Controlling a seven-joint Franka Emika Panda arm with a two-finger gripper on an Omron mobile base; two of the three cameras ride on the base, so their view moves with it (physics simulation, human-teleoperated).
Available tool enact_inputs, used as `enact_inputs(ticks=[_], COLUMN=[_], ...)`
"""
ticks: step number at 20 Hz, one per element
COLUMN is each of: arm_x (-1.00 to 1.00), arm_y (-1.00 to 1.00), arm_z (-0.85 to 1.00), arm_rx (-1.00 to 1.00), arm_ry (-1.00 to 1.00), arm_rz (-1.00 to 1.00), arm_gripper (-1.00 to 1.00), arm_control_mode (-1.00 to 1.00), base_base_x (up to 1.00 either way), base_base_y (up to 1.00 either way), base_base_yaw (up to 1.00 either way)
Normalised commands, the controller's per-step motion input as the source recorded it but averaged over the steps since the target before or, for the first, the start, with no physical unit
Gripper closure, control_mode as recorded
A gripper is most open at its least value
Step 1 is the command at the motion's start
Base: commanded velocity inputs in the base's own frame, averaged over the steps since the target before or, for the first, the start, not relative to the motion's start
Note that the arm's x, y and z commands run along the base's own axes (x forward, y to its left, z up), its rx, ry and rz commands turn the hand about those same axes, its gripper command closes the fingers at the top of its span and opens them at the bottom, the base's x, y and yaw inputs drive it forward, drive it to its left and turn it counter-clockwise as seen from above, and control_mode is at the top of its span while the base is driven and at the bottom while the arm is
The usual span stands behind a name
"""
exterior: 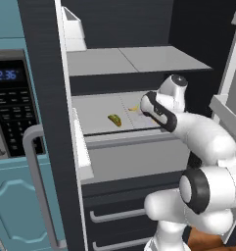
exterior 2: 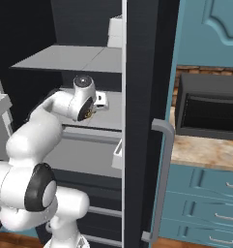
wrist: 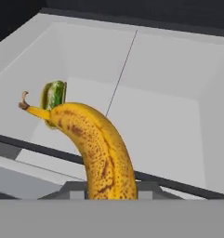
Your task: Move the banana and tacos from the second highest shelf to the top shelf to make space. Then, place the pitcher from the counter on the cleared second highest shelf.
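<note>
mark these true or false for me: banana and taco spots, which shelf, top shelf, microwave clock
1. The tacos lie on the second highest shelf. True.
2. The banana is already up on the top shelf. False: in the left base view it sits at the second highest shelf's level, by the hand, and in the hand view it rises right in front of the camera.
3. In the hand view the tacos sit nearer the camera than the banana. False: the tacos show behind the banana's stem end.
4. A white carton stands at the back left of the top shelf. True.
5. The microwave clock reads 12:36. True.
</note>
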Motion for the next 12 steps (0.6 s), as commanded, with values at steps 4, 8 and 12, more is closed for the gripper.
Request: enact_inputs(ticks=[4, 8, 12], arm_x=[-1.00, -0.94, -0.52], arm_y=[0.09, 0.13, 0.13], arm_z=[1.00, 1.00, 1.00], arm_rx=[-0.04, -0.05, -0.06], arm_ry=[-0.19, -0.26, -0.28], arm_rz=[0.00, 0.00, 0.00], arm_gripper=[1.00, 1.00, 1.00], arm_control_mode=[-1.00, -1.00, -1.00], base_base_x=[0.00, 0.00, 0.00], base_base_y=[0.00, 0.00, 0.00], base_base_yaw=[0.00, 0.00, 0.00])
